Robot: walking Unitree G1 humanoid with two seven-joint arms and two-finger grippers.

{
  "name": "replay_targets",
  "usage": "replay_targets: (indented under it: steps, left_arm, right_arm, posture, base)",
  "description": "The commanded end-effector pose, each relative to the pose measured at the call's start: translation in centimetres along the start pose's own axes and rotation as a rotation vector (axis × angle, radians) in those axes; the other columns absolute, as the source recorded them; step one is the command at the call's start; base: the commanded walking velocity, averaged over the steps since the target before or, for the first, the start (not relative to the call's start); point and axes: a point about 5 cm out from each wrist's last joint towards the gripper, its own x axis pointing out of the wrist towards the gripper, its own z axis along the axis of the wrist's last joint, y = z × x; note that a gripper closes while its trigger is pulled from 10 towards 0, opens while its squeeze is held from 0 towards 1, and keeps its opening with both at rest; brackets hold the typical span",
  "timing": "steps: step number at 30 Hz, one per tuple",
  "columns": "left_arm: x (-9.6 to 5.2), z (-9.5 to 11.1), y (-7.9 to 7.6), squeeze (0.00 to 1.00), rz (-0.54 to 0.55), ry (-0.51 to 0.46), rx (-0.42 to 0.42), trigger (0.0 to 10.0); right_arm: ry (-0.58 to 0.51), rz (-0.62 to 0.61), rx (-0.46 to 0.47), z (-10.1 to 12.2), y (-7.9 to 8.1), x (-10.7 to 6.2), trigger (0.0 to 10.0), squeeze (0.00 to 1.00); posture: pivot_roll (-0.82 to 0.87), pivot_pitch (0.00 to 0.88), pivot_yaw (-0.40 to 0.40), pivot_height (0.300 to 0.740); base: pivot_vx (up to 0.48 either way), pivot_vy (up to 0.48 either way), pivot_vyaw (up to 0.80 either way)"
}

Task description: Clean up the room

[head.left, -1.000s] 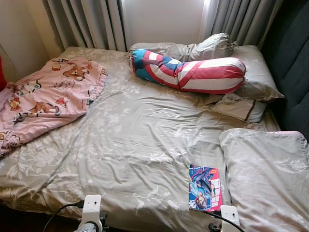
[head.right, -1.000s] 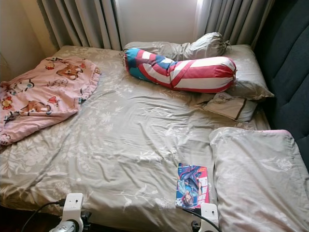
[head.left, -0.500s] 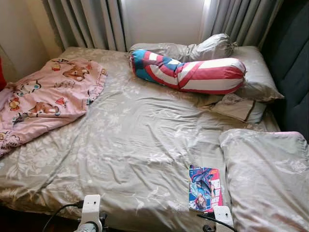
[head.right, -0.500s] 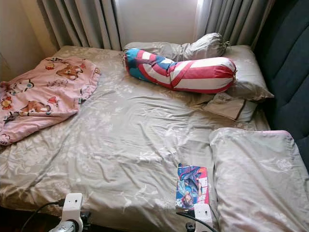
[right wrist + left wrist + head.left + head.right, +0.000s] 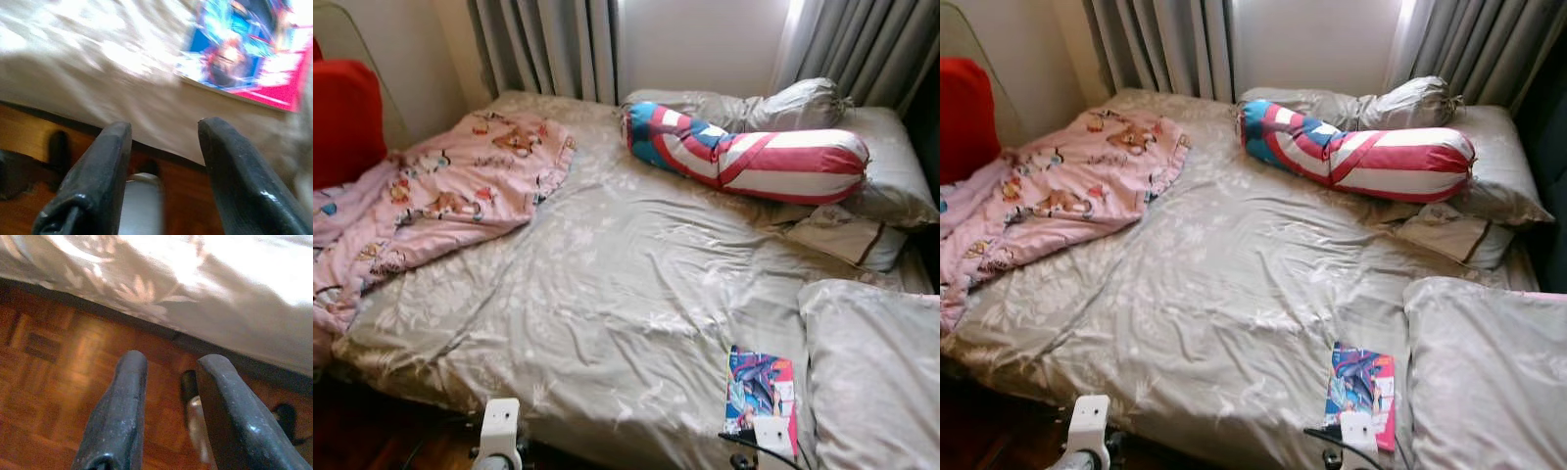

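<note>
My right pincer hangs low at the near edge of the bed, its two black fingers spread with nothing between them, and the bright comic book lies flat on the grey floral cover just ahead of it, close beside the big pillow at the near right. My left pincer is also spread and empty, down by the wooden floor at the bed's side. I judge the book to be the thing to clear first. To take it well I should come up over the mattress edge, then slide one finger under the book's near edge, since it lies flat on soft cloth that will sink and bunch; gathering the cover with it is the risk. The pink cartoon blanket heaped at the far left and the striped bolster at the far side can wait.
</note>
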Motion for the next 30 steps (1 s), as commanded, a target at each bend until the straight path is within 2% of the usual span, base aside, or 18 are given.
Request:
replay_targets:
  steps: [1, 30]
  left_arm:
    - [-0.01, -0.22, -0.49, 0.0, -0.012, 0.014, 0.002, 10.0]
    - [-0.11, -0.71, -0.43, 0.0, -0.015, 0.028, 0.003, 10.0]
  right_arm:
    - [0.028, -0.022, 0.002, -0.84, -0.95, -0.26, 10.0, 0.0]
    - [0.023, 0.009, -0.016, -0.66, -0.81, -0.23, 10.0, 0.0]
  posture:
    - [-0.11, 0.028, -0.048, 0.74]
    - [-0.1, 0.028, -0.047, 0.74]
  base:
    - [0.0, 0.375, 0.0]
    - [0.0, 0.414, 0.0]
